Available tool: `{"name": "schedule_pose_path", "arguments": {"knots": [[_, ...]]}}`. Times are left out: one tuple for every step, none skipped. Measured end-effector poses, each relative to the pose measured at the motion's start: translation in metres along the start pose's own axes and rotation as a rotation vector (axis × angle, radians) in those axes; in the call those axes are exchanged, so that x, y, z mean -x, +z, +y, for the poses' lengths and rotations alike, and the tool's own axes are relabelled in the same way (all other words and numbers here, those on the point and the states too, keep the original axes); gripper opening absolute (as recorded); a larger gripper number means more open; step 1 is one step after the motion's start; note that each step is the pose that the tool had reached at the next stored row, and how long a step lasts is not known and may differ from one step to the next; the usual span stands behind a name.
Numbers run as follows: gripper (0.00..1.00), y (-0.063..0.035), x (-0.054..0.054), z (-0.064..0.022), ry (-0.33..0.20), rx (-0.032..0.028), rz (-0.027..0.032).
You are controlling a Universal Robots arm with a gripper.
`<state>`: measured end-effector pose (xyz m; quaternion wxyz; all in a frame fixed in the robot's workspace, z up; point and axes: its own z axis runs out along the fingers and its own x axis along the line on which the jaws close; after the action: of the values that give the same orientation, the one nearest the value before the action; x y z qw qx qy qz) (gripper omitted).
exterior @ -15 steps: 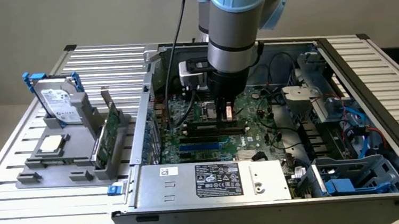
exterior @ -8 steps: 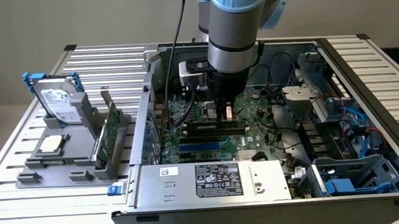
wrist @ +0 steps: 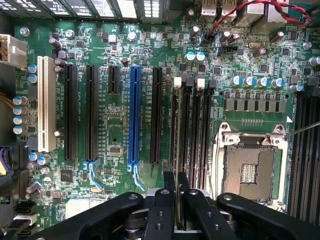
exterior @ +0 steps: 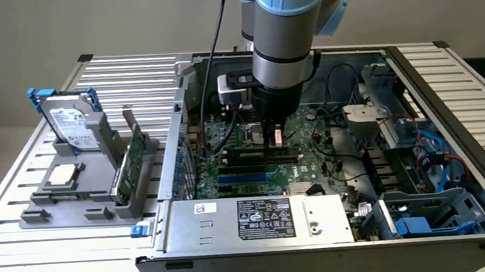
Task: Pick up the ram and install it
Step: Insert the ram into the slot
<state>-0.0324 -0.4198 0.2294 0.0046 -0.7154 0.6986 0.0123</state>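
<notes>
**Over the memory slots: ram gripped, not yet seated**

Inside the open computer case (exterior: 447,94), near the middle of the exterior view, the arm reaches straight down and its gripper (exterior: 275,136) hangs low over the motherboard (wrist: 115,130). The wrist view looks down past the two black fingers (wrist: 162,205), which are clenched on the ram (wrist: 177,205). The stick is seen edge-on as a thin pale line pinched between them, with its length running the same way as the memory slots (wrist: 192,130) below.

Those slots are a bank of long black channels with white latches at one end. They lie between the CPU socket (wrist: 248,172) and the blue expansion slot (wrist: 134,115), and all of them look empty. The ram's edge seems to line up with the slot on the expansion-slot side of the bank. Whether its lower edge touches that slot or hangs just above it, I cannot tell.

At about nine o'clock from the case in the exterior view, a grey holder (exterior: 67,215) carries a hard drive (exterior: 73,126) and a broad green expansion card (exterior: 133,164). Both are well apart from the gripper.

By my reading, the pick-up is done and the stick has been brought to the slots. Seating it and letting it go remain.
</notes>
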Motion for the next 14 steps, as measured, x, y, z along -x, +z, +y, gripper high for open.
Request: {"name": "schedule_pose_path", "arguments": {"knots": [[0.14, 0.0003, 0.0000, 0.0000, 0.000, -0.0005, -0.0001], [0.14, 0.0006, 0.0000, 0.0000, 0.001, -0.0010, -0.0002], [0.14, 0.0009, 0.0000, 0.0000, 0.001, -0.0013, -0.0001], [0.14, 0.0013, 0.0000, 0.0000, 0.001, -0.0015, -0.0001], [0.14, 0.0016, 0.0000, 0.0000, 0.001, -0.0016, 0.0000], [0.14, 0.0019, 0.0000, 0.0001, 0.002, -0.0017, 0.0001], [0.14, 0.0021, 0.0000, 0.0003, 0.002, -0.0017, 0.0001], [0.14, 0.0023, 0.0000, 0.0006, 0.002, -0.0017, 0.0001], [0.14, 0.0025, 0.0000, 0.0008, 0.002, -0.0018, 0.0000], [0.14, 0.0027, 0.0000, 0.0010, 0.002, -0.0018, 0.0000], [0.14, 0.0029, 0.0000, 0.0011, 0.002, -0.0018, 0.0000], [0.14, 0.0031, 0.0000, 0.0011, 0.002, -0.0018, 0.0000], [0.14, 0.0033, 0.0000, 0.0012, 0.002, -0.0018, 0.0000], [0.14, 0.0035, 0.0000, 0.0013, 0.002, -0.0018, -0.0001]]}}
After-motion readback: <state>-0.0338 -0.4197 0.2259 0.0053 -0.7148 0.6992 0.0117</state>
